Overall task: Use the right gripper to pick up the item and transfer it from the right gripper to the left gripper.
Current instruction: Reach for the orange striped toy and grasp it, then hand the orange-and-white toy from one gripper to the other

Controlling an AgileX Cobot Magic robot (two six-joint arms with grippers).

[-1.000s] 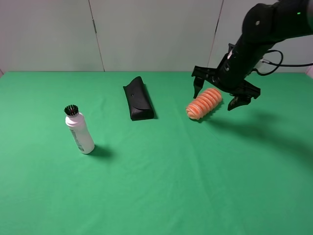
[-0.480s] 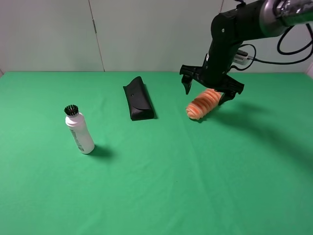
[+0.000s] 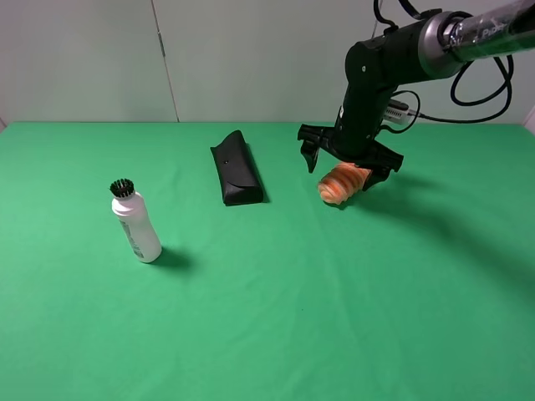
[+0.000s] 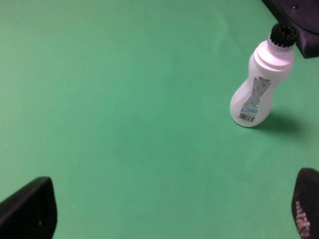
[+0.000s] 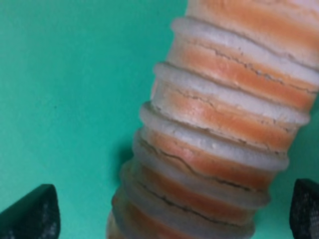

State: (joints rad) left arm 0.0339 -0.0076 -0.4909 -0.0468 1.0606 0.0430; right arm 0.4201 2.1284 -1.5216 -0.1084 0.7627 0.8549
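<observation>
The green desk (image 3: 267, 334) fills most of my overhead view, and the biggest change on it is the right arm: over the last second it has swung in from the upper right of the frame and dropped, so that the right end effector (image 3: 343, 171) now sits directly over the item (image 3: 337, 185), right of centre. Its jaws are spread wide and straddle the roll, one on each side; in the right wrist view the dark fingertips (image 5: 30, 215) stand clear of the striped ridges, so nothing is gripped yet. The black case (image 3: 236, 170) just left of centre and the white bottle (image 3: 138, 225) at the left have not moved, and neither has the item, which lies on the cloth. The left end effector (image 4: 167, 211) is released too, with only bare desk between its tips and the bottle ahead. I judge the approach finished: closing on the roll comes next, and the hand-over has not begun.
</observation>
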